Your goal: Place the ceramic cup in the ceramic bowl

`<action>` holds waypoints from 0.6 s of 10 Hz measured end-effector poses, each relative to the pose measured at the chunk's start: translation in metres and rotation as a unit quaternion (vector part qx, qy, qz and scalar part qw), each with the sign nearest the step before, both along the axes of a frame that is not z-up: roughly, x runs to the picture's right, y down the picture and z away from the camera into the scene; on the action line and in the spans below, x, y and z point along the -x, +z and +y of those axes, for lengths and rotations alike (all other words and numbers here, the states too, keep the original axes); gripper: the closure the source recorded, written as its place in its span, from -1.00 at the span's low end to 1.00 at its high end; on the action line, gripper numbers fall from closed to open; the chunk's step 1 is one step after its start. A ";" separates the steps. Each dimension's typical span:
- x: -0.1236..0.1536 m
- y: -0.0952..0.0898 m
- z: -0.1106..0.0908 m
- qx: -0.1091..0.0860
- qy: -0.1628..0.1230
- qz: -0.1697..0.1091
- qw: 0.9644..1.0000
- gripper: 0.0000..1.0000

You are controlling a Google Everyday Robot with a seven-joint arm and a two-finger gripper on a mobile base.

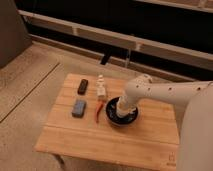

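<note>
The black ceramic bowl (113,118) stands on the wooden table (75,137), right of centre. My white arm reaches in from the right and bends down into the bowl. The gripper (122,107) is at the arm's lower end, inside the bowl's rim. A pale cream cylindrical shape shows there, and I cannot separate the ceramic cup from the gripper. Whether the cup is held or resting in the bowl is hidden by the arm.
A red slender object (98,113) lies just left of the bowl. A grey-blue block (79,108), a small black object (83,86) and a white bottle-shaped object (101,86) stand on the table's left half. A railing and dark wall run behind.
</note>
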State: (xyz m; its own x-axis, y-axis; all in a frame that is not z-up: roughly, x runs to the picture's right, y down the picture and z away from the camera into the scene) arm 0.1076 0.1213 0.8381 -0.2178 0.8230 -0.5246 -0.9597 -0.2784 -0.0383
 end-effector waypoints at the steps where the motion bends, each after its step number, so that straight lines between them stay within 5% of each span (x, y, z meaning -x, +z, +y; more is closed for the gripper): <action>1: 0.002 0.000 0.001 0.002 -0.003 -0.005 1.000 0.06; 5: 0.002 0.002 0.003 0.009 -0.015 -0.010 1.000 0.94; 6: 0.001 0.001 0.001 0.007 -0.016 -0.009 1.000 0.99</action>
